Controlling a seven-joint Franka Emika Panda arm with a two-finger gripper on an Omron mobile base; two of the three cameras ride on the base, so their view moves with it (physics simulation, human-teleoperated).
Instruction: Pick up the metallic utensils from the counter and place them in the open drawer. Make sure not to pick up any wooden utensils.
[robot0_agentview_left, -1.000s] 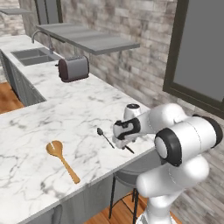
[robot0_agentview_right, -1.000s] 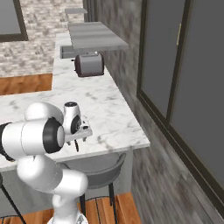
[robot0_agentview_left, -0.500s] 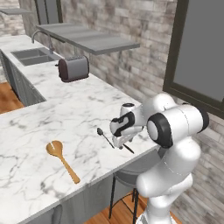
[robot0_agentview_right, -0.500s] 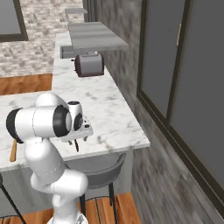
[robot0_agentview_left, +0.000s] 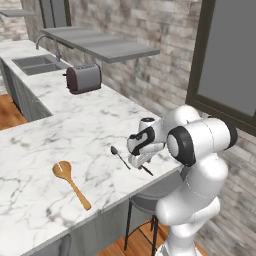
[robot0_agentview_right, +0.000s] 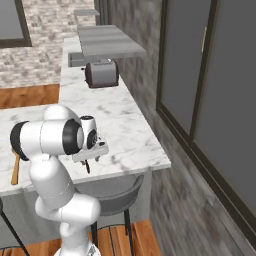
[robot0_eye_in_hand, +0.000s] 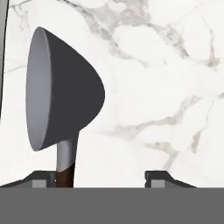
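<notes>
My tool (robot0_eye_in_hand: 100, 177) stands unclenched, nothing gripped; spoon (robot0_eye_in_hand: 61, 92) just ahead looks light, stiff, slippery, so take its slim neck

Glossy veined marble counter (robot0_agentview_left: 75, 135); matt wooden spoon (robot0_agentview_left: 70, 182); metal toaster (robot0_agentview_left: 83, 78)

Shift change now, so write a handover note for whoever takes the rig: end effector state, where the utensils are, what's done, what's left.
End effector: open, low over the counter, jaws either side of the ladle handle, not clamped.
Metal spoon: flat on the counter, just beside the end effector.
Wooden spoon: farther along, near the front edge; leave it.
Done: nothing lifted yet.
Left: grip the ladle, carry it to the drawer, then the metal spoon.
</notes>
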